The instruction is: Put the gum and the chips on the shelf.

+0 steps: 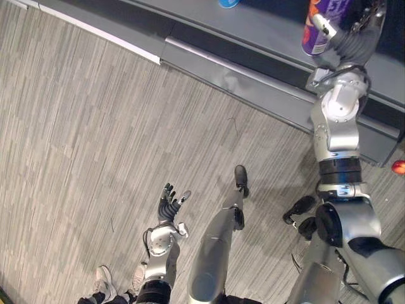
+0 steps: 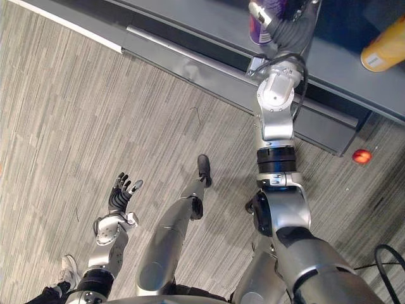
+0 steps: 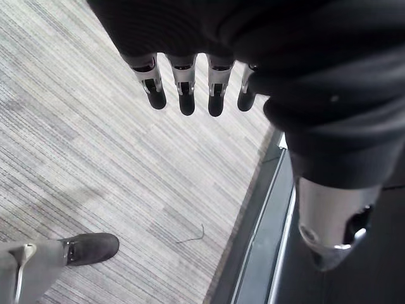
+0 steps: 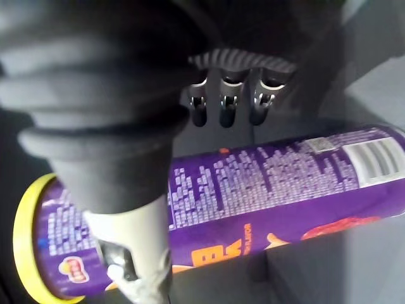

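Right hand (image 1: 348,33) is raised to the shelf (image 1: 253,30) and open around the chips can (image 1: 314,38), a purple tube with a yellow end cap. The can is upright at the shelf surface. Whether its base rests there cannot be told.

Handling assessment: the tube is judged light, with a stiff but crushable wall, a smooth printed skin and brittle contents. The proper hold is around mid-body with moderate pressure, clear of the cap.

Hand condition: in the wrist view the can lies crosswise between the thumb (image 4: 130,250) and the fingers (image 4: 228,113). The thumb is laid across the near wall and the fingers are only slightly bent on the far side, so the hand appears open.

Left hand (image 1: 169,201) hangs low over the floor, fingers spread, holding nothing.

Gum: not identified. Also on the shelf are a blue item (image 1: 228,2) and an orange can (image 2: 383,49). A red ball (image 1: 398,166) lies on the floor.
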Controlling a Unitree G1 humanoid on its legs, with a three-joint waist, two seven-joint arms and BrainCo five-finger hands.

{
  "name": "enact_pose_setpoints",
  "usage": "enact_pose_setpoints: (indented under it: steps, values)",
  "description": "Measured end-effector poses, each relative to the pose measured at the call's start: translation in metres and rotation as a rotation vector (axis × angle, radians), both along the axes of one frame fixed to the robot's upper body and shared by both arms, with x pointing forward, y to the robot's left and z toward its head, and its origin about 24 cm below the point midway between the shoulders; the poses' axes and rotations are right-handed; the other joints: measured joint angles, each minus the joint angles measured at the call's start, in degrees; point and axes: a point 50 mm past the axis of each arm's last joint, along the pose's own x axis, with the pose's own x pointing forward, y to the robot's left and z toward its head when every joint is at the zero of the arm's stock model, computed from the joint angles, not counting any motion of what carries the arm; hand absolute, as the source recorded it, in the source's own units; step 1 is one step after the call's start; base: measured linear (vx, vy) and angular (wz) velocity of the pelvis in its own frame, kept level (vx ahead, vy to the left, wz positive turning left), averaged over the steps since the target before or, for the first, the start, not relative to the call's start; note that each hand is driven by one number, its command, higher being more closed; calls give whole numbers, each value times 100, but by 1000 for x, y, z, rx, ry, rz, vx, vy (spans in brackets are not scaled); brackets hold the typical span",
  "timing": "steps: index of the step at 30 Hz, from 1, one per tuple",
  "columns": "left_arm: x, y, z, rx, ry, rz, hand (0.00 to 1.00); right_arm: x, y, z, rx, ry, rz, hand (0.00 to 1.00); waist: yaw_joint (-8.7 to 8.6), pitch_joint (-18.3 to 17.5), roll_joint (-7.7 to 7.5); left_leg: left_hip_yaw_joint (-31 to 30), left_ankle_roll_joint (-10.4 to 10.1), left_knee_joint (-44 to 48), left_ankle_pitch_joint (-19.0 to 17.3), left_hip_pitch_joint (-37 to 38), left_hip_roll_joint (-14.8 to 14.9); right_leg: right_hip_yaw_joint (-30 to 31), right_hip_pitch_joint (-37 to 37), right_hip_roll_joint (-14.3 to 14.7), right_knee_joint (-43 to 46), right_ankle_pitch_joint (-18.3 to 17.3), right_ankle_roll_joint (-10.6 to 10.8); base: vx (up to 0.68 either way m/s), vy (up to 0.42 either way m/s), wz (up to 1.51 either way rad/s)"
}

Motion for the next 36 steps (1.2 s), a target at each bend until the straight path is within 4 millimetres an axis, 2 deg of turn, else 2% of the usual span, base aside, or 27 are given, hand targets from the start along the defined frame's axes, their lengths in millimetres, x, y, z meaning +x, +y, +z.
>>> enact_pose_setpoints:
  steps: [3,9,13,16,19,21,25,27,29,30,32,33,34,36]
  values:
    - [-1,-1,-1,-3,5,-2,0,2,1,-13,0,37,9,0,-22,-1,-21,42,-4,99,-53,78,67,46,84,60,-19,0,0,5,-91,-15]
    - [-5,-2,-10,-10,46,-14,0,4,15,-35,-35,99,70,0,-55,-18,-308,164,-68,145,-112,310,246,117,269,260,-140,6,-1,19,-98,-17]
    - [-6,-2,-11,-11,50,-15,0,5,24,-53,-33,149,101,0,-69,-19,-405,197,-101,261,-206,443,356,133,456,383,-245,26,1,39,-85,-14]
    - [-9,0,-17,-12,79,-8,0,2,44,-71,-45,189,184,0,-166,-17,-470,288,-108,403,-337,570,438,206,614,474,-337,42,25,44,-53,-21]
    - [-14,3,-28,-15,134,7,0,-10,69,-94,-51,219,281,0,-243,-14,-571,371,-135,615,-543,766,613,291,891,679,-568,122,58,63,-30,-32]
    - [-19,5,-35,-16,172,22,0,-16,84,-110,-51,252,333,0,-316,-23,-682,455,-140,657,-622,953,677,363,1081,772,-698,168,59,77,-14,-30]
    - [-29,2,-56,7,305,-7,0,-43,122,-159,-107,371,509,0,-371,-54,-852,613,-218,714,-849,1553,840,527,1713,1067,-1156,311,89,75,8,-35]
    - [-40,5,-69,40,395,-32,0,-63,151,-183,-192,430,649,0,-521,-79,-920,674,-265,688,-950,1824,907,609,2066,1274,-1552,471,125,73,45,-37]
    - [-44,11,-73,73,426,-40,0,-74,163,-194,-234,457,719,0,-562,-102,-1002,808,-269,657,-992,2022,944,724,2209,1364,-1726,560,131,61,65,-44]
    - [-55,16,-81,109,491,-58,0,-91,177,-210,-289,497,812,0,-643,-192,-1121,985,-290,538,-1036,2338,952,885,2465,1467,-2005,680,179,62,60,-54]
    - [-61,21,-86,127,525,-69,0,-101,182,-222,-311,527,866,0,-670,-331,-1227,1126,-320,453,-1070,2508,955,1011,2569,1539,-2199,774,193,56,63,-53]
    - [-67,22,-91,148,566,-89,0,-113,183,-237,-338,565,924,0,-709,-526,-1335,1286,-334,330,-1088,2681,955,1136,2702,1618,-2469,908,216,71,79,-48]
    - [-69,23,-92,151,580,-92,0,-118,181,-244,-345,584,939,0,-761,-597,-1372,1338,-334,266,-1088,2759,941,1183,2770,1644,-2582,960,240,92,98,-47]
    - [-82,26,-99,162,630,-107,0,-136,168,-272,-380,679,976,0,-875,-886,-1464,1486,-328,45,-1082,3034,865,1305,3054,1696,-2985,1157,292,98,98,-28]
